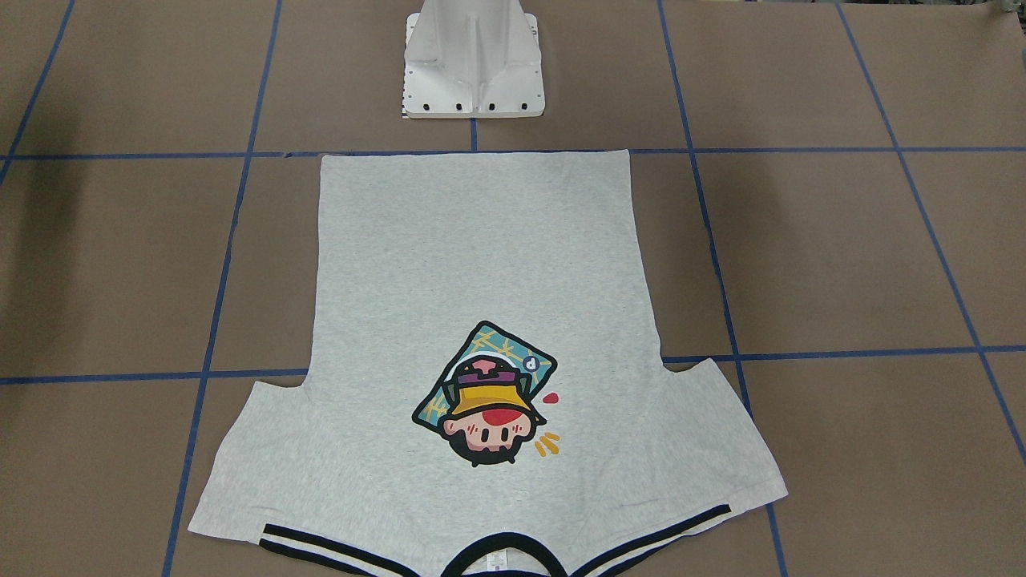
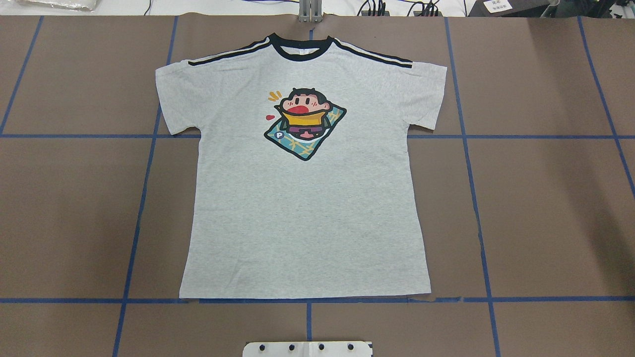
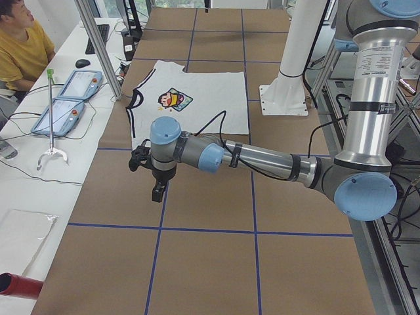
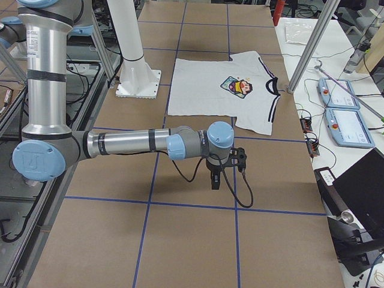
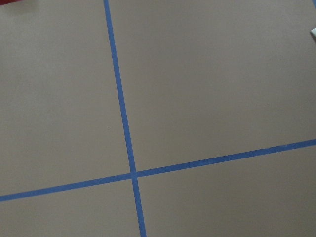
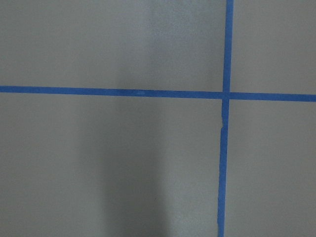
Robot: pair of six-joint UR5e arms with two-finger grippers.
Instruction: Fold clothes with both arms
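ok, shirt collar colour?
Black collar on the grey T-shirt, clearest in the overhead view.

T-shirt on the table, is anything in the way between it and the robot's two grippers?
No, nothing visible. The T-shirt lies flat, and only brown table with blue tape lines shows between it and the left gripper and the right gripper.

Left arm [image 3: 262, 159], right arm [image 4: 126, 144]: silver tubes, light blue joint caps, black bands, black cable looping at wrist. Left end effector [image 3: 157, 191], right end effector [image 4: 214, 180]: black. White pedestal [image 1: 473, 64], dark bolt holes along base plate.
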